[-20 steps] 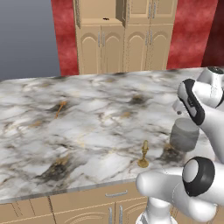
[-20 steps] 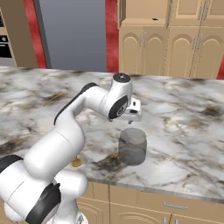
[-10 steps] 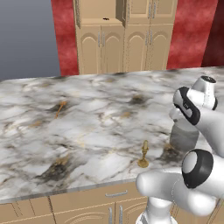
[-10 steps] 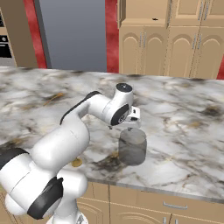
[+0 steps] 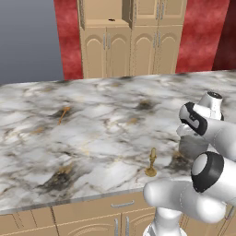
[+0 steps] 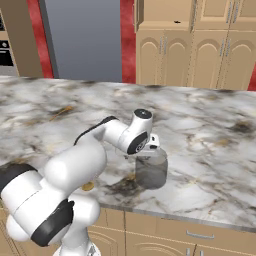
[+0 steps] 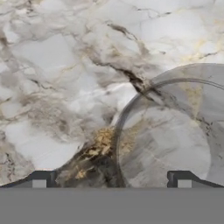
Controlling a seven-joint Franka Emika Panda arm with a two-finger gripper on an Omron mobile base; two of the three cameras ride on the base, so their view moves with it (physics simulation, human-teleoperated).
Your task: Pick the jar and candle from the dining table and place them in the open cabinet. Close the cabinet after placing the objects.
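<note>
- Hovering just above the jar (image 6: 151, 169), the robot's hand (image 6: 151, 145) points down at the marble table (image 6: 210, 125), its two fingers spread wide with nothing between them.
- Seen from the right base view, the jar is a small smoky-grey glass cylinder, see-through, with the veined marble showing through its wall; it stands upright directly below the hand, near the table's front edge.
- From the hand view, the jar (image 7: 175, 131) appears from above as a round translucent rim, offset toward the right side of the frame; one dark fingertip (image 7: 40, 178) stands outside the rim on the left, the other (image 7: 183, 178) lies over the jar's mouth.
- In the left base view the jar (image 5: 191, 146) is partly hidden behind the white arm, only its grey lower body showing.
- The candle (image 5: 151, 163), a short cream stick in a brass-gold holder with a round base, stands upright near the table's front edge, to the left of the jar and the hand, apart from both.
- A thin orange-gold stick (image 5: 63, 114) lies flat on the marble well to the left of the hand, further back.
- Beyond the table, the tall light-tan cabinet (image 5: 133, 37) stands against a red wall, one upper compartment (image 5: 104, 10) open with a tiny dark object on its shelf.
</note>
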